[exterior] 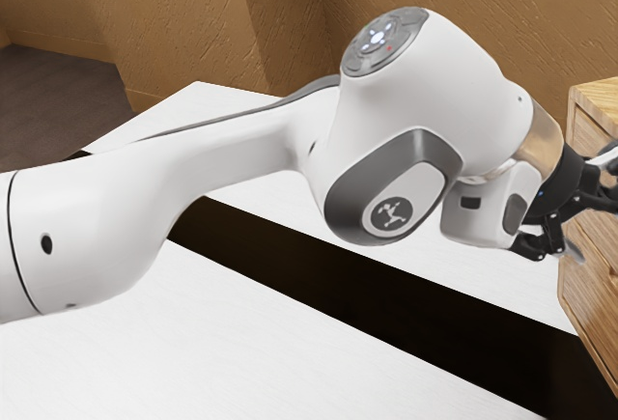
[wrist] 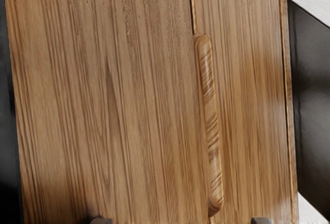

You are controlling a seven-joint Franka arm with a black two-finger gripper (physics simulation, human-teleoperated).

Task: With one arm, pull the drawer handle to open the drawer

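A: Edges first. Cabinet where?
B: Far right of ext. view, cut off by frame edge. One cabinet (exterior: 591, 285), wood, top corner at upper right. Gripper (exterior: 587, 206) right in front of its face, mid-right of frame.
A: Handle?
B: One. Handle (wrist: 209, 126) long, rounded, wood, lying just beside a seam (wrist: 191, 5) in the front. Sits between the two fingertips (wrist: 98, 220), nearer the other tip, touching neither as far as seen.
A: Fingers, then?
B: Two, spread wide, released, gripping nothing.
A: Panels?
B: Two, one each side of seam: wide panel (wrist: 103, 105), narrow panel (wrist: 247, 105) carrying the handle. Look flush w/ each other.
A: Room to move?
B: Plenty toward ext. view's left. One arm (exterior: 241, 188), white, in from left edge, hanging over a dark gap (exterior: 386, 314) btw. two white tops: near top (exterior: 193, 362) at lower left, far top (exterior: 232, 111) above it. Brown wall (exterior: 193, 14) well behind, across upper frame. Tight only at the right, gripper close to cabinet face.
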